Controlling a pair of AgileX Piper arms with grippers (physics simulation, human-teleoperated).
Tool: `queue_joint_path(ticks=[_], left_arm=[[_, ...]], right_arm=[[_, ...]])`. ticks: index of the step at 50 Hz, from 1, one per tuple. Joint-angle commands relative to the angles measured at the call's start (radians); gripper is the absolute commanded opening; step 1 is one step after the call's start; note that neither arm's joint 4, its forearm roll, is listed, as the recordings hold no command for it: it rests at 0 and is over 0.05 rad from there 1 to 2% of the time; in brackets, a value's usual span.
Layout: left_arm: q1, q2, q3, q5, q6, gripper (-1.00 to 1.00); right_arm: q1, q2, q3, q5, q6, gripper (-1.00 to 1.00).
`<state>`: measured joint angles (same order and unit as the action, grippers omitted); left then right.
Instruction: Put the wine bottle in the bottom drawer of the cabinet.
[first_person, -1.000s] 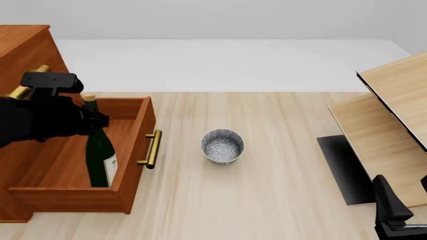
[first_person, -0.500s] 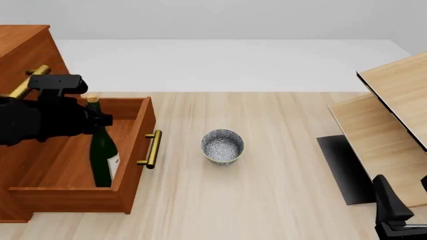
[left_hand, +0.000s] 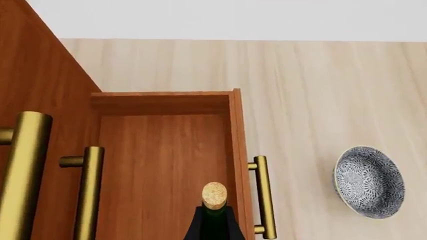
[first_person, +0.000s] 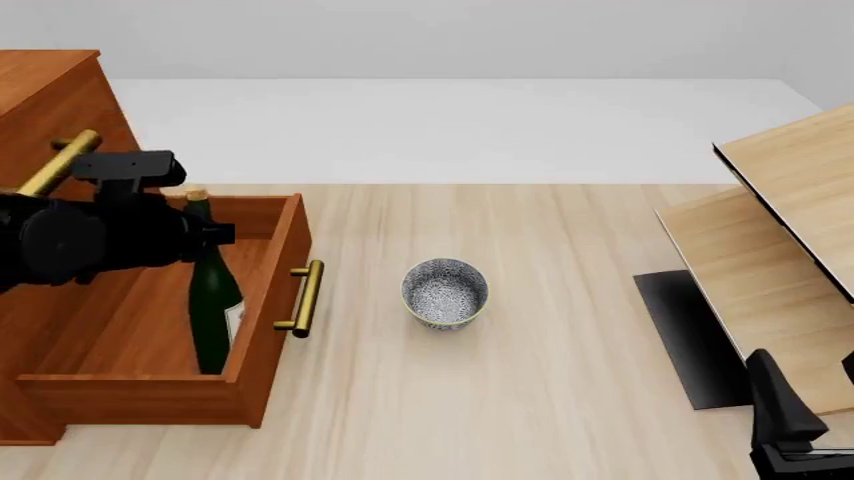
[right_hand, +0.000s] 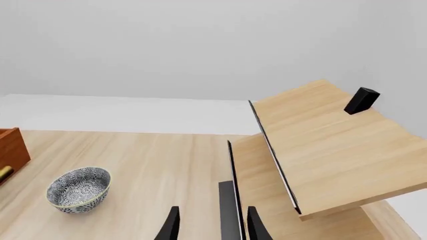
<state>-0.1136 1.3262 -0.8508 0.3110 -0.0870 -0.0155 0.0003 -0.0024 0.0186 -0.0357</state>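
Green wine bottle (first_person: 214, 315) is already standing inside the open bottom drawer (first_person: 260, 310), left gripper (first_person: 200, 232) looks pinched on its neck though it's half hidden, so basically lifting it out is next, right gripper (right_hand: 210, 225) idle and spread.

Your front view sits high on the arms' side, looking forward and down over the whole table (first_person: 561, 400), with the cabinet (first_person: 40, 110) at the left and the pale wood furniture (first_person: 787, 250) at the right. Your left wrist view looks almost straight down from close above the bottom drawer (left_hand: 167, 165). Your right wrist view sits low at the near right, facing the far wall, and all three views share the speckled bowl (first_person: 445, 292).
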Motion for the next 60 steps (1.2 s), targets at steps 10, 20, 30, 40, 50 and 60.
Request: queue_joint_path(ticks=[10,20,30,40,50,60], left_arm=[[0.017,0.123,0.018,-0.082,0.011,-1.0],[0.016,0.174,0.014,-0.12,0.005,-1.0],[0.018,0.231,-0.009,-0.14,0.008,-1.0],[0.028,0.283,-0.034,-0.152,0.013,-1.0],[0.043,0.322,-0.043,-0.172,0.016,-1.0],[0.049,0.365,-0.057,-0.191,0.009,-1.0]], right_arm=[[-0.001,0.0,0.0,0.001,0.004,1.0],[-0.003,0.0,0.0,0.002,0.005,1.0],[-0.005,0.0,0.0,0.002,0.007,1.0],[-0.006,0.0,0.0,0.003,0.009,1.0],[-0.007,0.0,0.0,0.003,0.011,1.0],[-0.01,0.0,0.0,0.004,0.012,1.0]])
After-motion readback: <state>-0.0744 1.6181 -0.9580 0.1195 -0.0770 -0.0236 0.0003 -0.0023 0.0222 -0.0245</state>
